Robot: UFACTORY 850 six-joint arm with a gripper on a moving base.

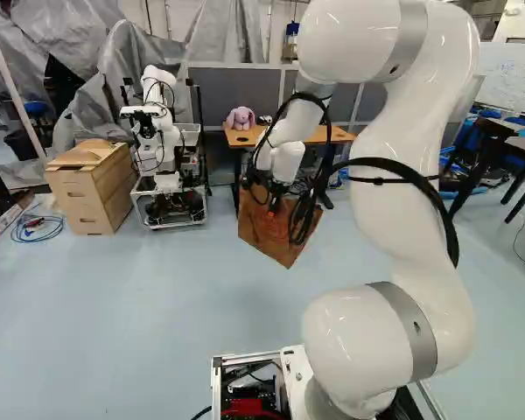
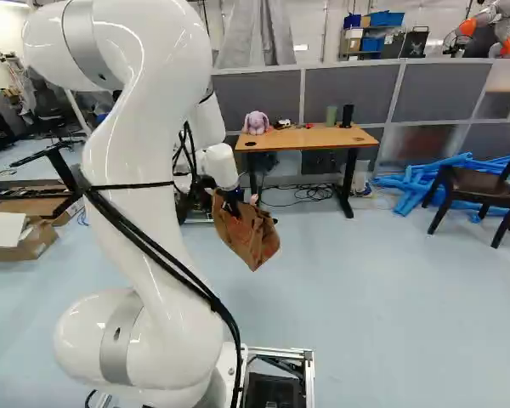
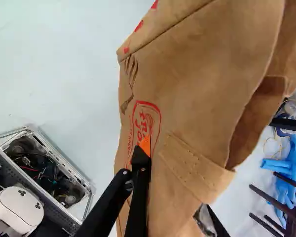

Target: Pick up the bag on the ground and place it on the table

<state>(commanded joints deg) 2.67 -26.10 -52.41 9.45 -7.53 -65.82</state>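
From my end, I've got the black two-fingered tool [image 2: 232,202] pinched on a stitched brown bag with red print [image 2: 248,238]; in the wrist view, one finger shows on each side of it. The bag hangs tilted in mid-air, a corner pointing down at the pale blue floor [image 2: 340,297]. Beyond it stands the rectangular wooden surface [image 2: 310,138] on dark legs, carrying a lilac plush rabbit [image 2: 256,123].

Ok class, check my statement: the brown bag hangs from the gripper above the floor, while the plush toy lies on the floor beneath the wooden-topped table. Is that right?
Not quite: the plush toy is on top of the wooden-topped table, as the right base view shows. The brown bag does hang from the gripper above the floor.
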